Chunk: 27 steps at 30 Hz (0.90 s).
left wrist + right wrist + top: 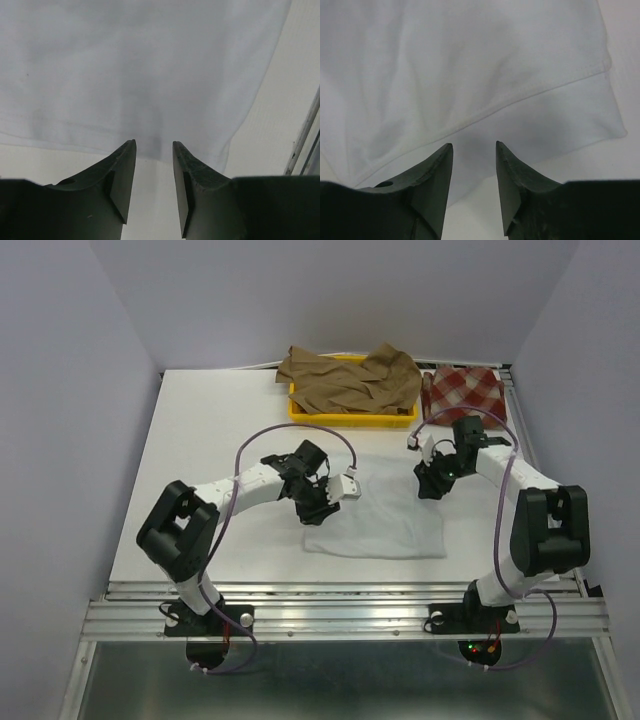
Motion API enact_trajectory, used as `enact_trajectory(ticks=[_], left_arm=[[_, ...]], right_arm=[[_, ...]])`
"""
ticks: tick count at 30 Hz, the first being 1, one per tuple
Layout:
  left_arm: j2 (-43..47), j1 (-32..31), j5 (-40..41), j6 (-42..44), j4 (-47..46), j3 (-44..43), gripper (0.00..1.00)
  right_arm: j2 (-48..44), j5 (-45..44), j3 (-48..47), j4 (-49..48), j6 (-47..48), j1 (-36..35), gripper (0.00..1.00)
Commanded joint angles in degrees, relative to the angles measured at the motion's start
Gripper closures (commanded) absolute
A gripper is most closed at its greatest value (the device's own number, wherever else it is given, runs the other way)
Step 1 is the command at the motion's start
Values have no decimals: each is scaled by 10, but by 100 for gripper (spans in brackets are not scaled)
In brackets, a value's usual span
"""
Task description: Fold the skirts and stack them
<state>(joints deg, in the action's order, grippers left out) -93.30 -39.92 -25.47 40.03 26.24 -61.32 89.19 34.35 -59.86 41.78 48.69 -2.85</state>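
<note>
The white skirt [375,522] lies flat at the centre of the tabletop [220,430]. The left hand [320,506] at its 10 o'clock edge and the right hand [432,486] at its 2 o'clock corner are both released and empty, probably placed there to grip it for folding.

Yellow tray [330,418] at the far edge of the white table [210,430].
</note>
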Motion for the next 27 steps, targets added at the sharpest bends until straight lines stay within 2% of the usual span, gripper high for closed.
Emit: enact_trajectory(ticks=[1,6,8,12,13,15,16,18,20,22,24,27], left_arm=[[-34,-4,36,-3,-21,7,56],[-62,-3,72,22,-18,41,65],[-65,-2,84,37,-9,59,66],[-71,22,104,57,8,73,69],[-73,48,106,60,17,67,69],[-87,86,112,71,26,53,72],[-88,126,113,73,35,32,72],[-74,162,88,87,50,7,64],[-29,186,46,107,76,-20,50],[7,185,31,136,98,-39,42],[49,173,11,158,116,-64,40],[100,131,-12,185,148,-78,40]], right_arm=[[48,-64,-4,-74,-11,-15,57],[76,-146,41,-66,29,-15,59],[72,-145,54,-48,45,-21,59],[21,-97,64,23,47,-71,60],[13,-82,61,43,38,-100,60],[0,-43,40,78,11,-118,57],[-8,-9,27,78,-27,-118,54],[-10,-15,-3,70,-53,-118,51],[-20,-30,-39,49,-72,-103,49],[-34,-79,-44,19,-90,-97,47],[-32,-129,-47,1,-96,-74,47],[-2,-124,-62,30,-80,-49,48]])
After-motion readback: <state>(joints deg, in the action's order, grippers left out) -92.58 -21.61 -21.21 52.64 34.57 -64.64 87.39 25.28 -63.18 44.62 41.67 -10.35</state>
